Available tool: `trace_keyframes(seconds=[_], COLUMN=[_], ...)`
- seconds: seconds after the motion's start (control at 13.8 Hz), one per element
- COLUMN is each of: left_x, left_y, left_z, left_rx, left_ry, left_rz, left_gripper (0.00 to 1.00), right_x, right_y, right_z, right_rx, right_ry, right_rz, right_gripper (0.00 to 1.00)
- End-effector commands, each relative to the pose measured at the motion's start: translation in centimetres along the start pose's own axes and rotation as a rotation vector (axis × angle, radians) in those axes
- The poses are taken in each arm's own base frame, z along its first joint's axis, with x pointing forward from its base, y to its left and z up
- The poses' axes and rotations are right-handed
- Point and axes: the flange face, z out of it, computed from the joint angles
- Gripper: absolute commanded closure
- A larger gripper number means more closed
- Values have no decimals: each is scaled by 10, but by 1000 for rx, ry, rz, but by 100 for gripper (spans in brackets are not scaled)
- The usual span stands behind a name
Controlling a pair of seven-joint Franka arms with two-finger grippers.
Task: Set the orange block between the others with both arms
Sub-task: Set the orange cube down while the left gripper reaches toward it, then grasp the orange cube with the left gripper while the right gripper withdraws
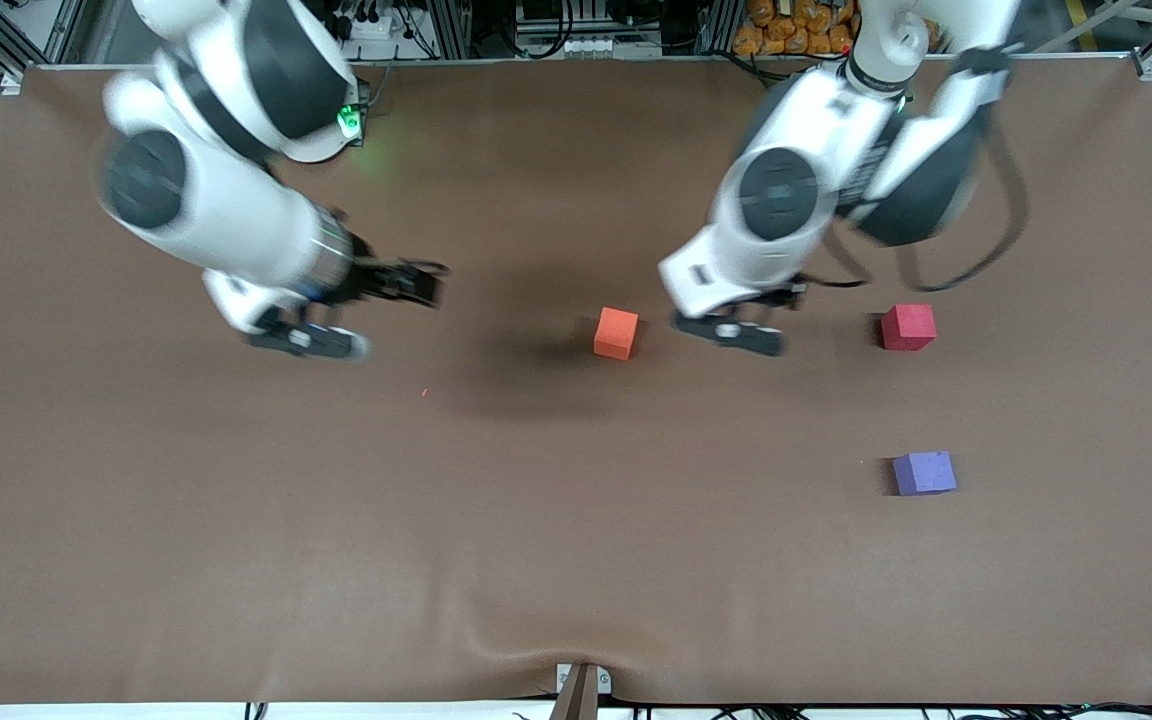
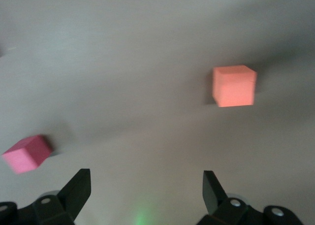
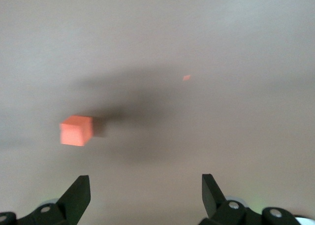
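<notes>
The orange block (image 1: 616, 333) sits on the brown table (image 1: 576, 520) near its middle, with no gripper touching it; it also shows as the orange block (image 2: 234, 86) and the orange block (image 3: 76, 130) in the two wrist views. The pinkish-red cube (image 1: 908, 327) lies toward the left arm's end, and the purple cube (image 1: 924, 473) lies nearer the front camera than it. My left gripper (image 1: 776, 320) hangs open and empty over the table between the orange block and the pinkish-red cube (image 2: 27, 153). My right gripper (image 1: 398, 316) hangs open and empty toward the right arm's end.
A tiny orange speck (image 1: 425, 392) lies on the table, nearer the front camera than the right gripper. The brown cloth has a wrinkle at its front edge (image 1: 576, 640). Cables and clutter (image 1: 796, 30) sit off the table by the arm bases.
</notes>
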Motion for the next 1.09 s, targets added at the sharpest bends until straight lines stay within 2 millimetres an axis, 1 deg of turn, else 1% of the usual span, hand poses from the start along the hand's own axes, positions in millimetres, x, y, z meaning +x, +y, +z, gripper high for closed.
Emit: trace_keyframes(seconds=[0.0,0.15,0.22,0.36,0.51,0.58,0.65,0.8,0.95,1.02], left_x=[18,22,24,32,39,43,46,49,51,48], left_y=[39,72,84,96,110,112,118,122,124,132], left_z=[38,69,82,104,127,133,143,157,168,175], left_rx=[18,30,35,31,26,17,14,15,25,28], left_ry=[14,10,12,24,40,57,64,62,60,57], left_rz=[20,-42,-82,-111,-115,-138,-140,-119,-108,-96], left_gripper=[0,0,0,0,0,0,0,0,0,0], right_x=[-18,-25,-27,-26,-25,-23,-22,-24,-24,-24], right_y=[51,103,126,170,206,221,232,251,261,264], right_z=[-53,-90,-104,-125,-138,-140,-143,-149,-152,-152], right_rx=[-67,-62,-60,-61,-77,-94,-105,-102,-105,-112], right_ry=[60,58,53,32,40,43,48,56,57,57], right_rz=[-102,-116,-126,-154,-168,-161,-151,-170,-211,-211], right_gripper=[0,0,0,0,0,0,0,0,0,0])
